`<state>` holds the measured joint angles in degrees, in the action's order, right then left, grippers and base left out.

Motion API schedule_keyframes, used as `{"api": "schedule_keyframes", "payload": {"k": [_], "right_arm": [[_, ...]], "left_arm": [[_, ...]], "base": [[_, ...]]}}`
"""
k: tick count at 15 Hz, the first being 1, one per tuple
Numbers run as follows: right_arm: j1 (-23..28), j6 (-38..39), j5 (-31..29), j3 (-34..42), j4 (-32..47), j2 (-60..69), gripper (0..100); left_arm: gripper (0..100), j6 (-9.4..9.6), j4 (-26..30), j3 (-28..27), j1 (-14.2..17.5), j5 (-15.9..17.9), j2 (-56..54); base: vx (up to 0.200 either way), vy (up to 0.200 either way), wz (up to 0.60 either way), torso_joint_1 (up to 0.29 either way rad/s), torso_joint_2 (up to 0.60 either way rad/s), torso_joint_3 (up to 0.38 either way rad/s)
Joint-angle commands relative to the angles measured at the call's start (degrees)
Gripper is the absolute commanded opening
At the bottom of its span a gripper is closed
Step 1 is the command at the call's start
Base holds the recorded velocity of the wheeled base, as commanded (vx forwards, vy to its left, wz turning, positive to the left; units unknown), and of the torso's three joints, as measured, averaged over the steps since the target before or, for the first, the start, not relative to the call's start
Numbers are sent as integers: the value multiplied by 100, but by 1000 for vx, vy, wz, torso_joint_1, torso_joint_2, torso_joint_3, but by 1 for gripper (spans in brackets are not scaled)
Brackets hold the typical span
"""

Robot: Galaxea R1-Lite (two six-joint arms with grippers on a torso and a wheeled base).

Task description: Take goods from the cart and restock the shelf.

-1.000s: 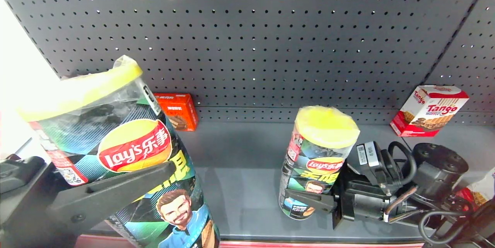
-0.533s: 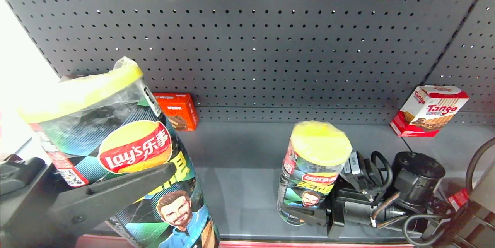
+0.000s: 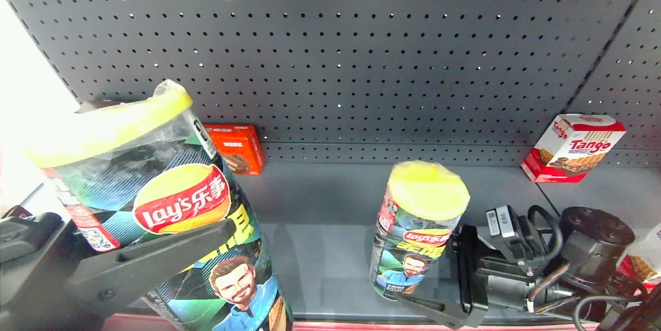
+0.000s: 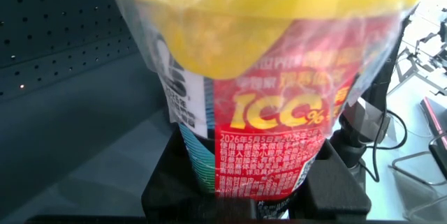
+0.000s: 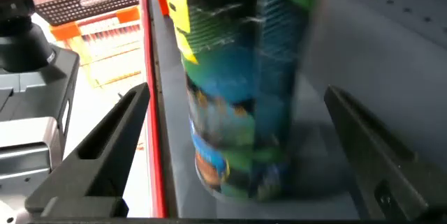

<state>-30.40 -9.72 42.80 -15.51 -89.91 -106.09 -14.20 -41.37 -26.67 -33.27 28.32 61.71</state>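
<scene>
Half a second earlier your right gripper [image 5: 237,95] was clamped on the smaller-looking chips can [image 3: 418,238]. By this moment it had let go: its fingers [image 5: 91,154] stood wide apart, one on each side of the can and clear of the wrapper. The wrist had also drawn back a little toward the robot's right. The can itself had not shifted over that half second (a full second back it had sat slightly higher and farther right, in the grip).

Your left gripper [image 3: 155,258] had hardly moved and kept its clench on the other chips can [image 3: 155,191], with one dark finger crossing the label in the head view. That arm sat low at the near left, carrying its can upright with a slight lean, in front of the shelf [image 3: 320,207] edge. The right arm lay nearly level along the shelf's front, its gripper pointing left at the freed can.

The freed can stood upright on the shelf, near the front edge and right of centre. It had a yellow lid under clear shrink film, with a dark green and blue printed body. The held can looked the same, its film bunched at the lid.

An orange box [image 3: 235,147] and a red-and-white wafer box [image 3: 573,147] rested at the back against the perforated panel [image 3: 330,62].
</scene>
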Motion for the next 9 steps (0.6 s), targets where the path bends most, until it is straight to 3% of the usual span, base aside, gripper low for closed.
{"api": "schedule_keyframes", "payload": {"k": [1,4,7,9], "right_arm": [[219,14,9,487,-9,827,100],[368,31,0,804,210,1733,100],[588,31,0,935,1019,2682,100],[1063,40,-17,637,2249,3868,100]], "left_arm": [[0,-4,-2,-5,-4,-2,8],[0,5,-11,-5,-4,-2,8],[0,5,-11,-5,-4,-2,8],[0,14,-11,-13,-4,-2,8]], "base": [[0,0,0,0,0,0],[0,0,0,0,0,0],[0,0,0,0,0,0],[0,0,0,0,0,0]]}}
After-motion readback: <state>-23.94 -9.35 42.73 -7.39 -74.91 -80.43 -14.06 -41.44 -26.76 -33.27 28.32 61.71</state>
